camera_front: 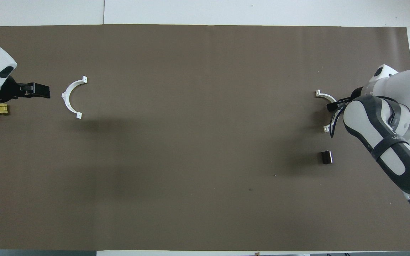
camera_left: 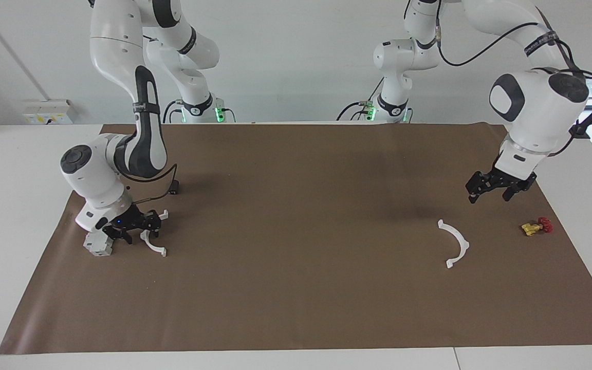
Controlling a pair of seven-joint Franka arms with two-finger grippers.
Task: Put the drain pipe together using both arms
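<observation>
One white half-circle arc of the drain pipe (camera_left: 454,243) lies flat on the brown mat toward the left arm's end; it also shows in the overhead view (camera_front: 72,96). My left gripper (camera_left: 491,195) hangs open above the mat beside that arc, not touching it; the overhead view shows it too (camera_front: 37,90). The second arc (camera_left: 153,242) lies at the right arm's end. My right gripper (camera_left: 139,228) is down at the mat, right at this arc. In the overhead view the right arm hides part of this arc (camera_front: 323,95) and most of the gripper (camera_front: 333,106).
A small yellow-and-red valve (camera_left: 536,226) lies near the mat's edge by the left gripper. A grey boxy block (camera_left: 97,245) sits against the right gripper's wrist. A small black object (camera_front: 327,156) lies nearer to the robots than the second arc.
</observation>
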